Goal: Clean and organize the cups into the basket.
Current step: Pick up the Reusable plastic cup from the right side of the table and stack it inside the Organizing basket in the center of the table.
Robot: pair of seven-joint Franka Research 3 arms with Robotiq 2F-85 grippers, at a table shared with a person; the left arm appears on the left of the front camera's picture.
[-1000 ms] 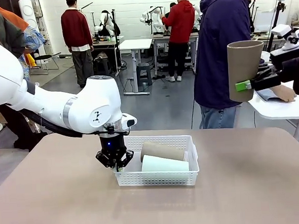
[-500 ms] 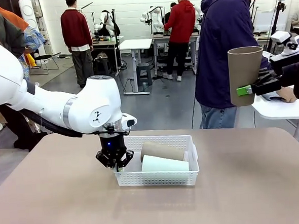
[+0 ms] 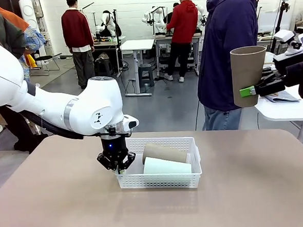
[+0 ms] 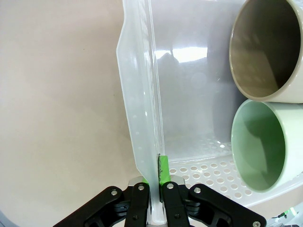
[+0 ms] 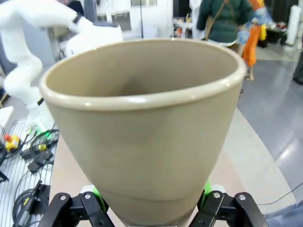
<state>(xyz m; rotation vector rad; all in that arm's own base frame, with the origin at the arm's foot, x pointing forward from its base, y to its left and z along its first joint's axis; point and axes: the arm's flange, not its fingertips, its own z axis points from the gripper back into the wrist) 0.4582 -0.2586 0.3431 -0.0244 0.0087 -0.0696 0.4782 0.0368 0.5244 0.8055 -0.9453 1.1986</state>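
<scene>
Front view: left tool (image 3: 118, 166) pinches the basket (image 3: 161, 181) wall on the tabletop (image 3: 249, 190); a brown cup (image 3: 164, 153) and a green cup (image 3: 166, 167) lie inside. Right tool (image 3: 250, 91) grips a second brown cup (image 3: 247, 69) upright, raised.

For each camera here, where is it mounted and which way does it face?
Front: between the arms, facing across the table toward a person; left arm, left tool on the basket.
Left wrist: down along that tool, clamped on the basket's end wall.
Right wrist: along the right tool, gripping a tan cup.
Shared: basket, in front and left wrist.
</scene>
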